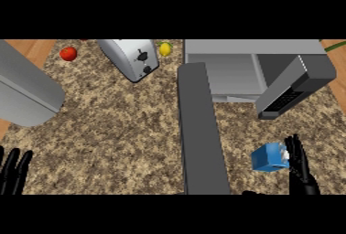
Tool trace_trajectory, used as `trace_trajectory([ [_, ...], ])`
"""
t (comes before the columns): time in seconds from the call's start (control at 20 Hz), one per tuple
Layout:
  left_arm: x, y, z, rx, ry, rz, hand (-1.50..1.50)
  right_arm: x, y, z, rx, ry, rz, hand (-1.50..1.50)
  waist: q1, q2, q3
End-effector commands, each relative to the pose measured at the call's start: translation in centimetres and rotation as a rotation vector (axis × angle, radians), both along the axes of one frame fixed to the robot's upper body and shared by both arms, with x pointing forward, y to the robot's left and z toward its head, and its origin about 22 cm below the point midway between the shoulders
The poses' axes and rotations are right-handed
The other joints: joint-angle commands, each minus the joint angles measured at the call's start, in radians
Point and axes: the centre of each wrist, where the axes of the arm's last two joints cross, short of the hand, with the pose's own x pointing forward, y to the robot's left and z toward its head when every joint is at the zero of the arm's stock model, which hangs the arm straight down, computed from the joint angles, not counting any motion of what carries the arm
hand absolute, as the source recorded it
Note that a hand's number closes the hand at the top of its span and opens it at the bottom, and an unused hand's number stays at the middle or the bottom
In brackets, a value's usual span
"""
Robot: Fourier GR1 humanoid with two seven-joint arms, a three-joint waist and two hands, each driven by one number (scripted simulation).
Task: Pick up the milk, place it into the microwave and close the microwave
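One released right robot hand (297, 160) touches the blue milk (270, 157); uncurled fingers could nudge it across the worktop (115, 132).

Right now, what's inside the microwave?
The microwave stands with its door swung open. The visible part of its cavity shows only a bare grey floor; nothing sits there. The milk is still outside, on the counter. The cavity's right portion is hidden.

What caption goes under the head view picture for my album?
Right hand open beside the blue milk carton, in front of the open microwave.
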Motion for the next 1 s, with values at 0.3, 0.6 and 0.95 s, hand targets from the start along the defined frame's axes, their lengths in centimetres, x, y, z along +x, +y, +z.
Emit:
trace_trajectory([
  [0.3, -1.0, 1.2, -0.5, 0.006, -0.009, 0.025, -1.50, 0.9, -4.7, -3.9, -0.076, 0.061, -0.196, -1.50, 0.005, 0.001, 0.001],
  [0.6, -1.7, 1.3, -0.3, 0.007, 0.011, -0.014, -1.50, 1.2, -7.1, -4.9, -0.115, 0.069, -0.220, -1.50, 0.003, 0.000, 0.001],
  [0.95, -0.6, 0.0, 0.6, -0.006, -0.007, 0.007, -1.50, 1.6, -4.2, -6.7, 0.096, 0.142, 0.237, -1.50, 0.007, 0.002, 0.002],
])
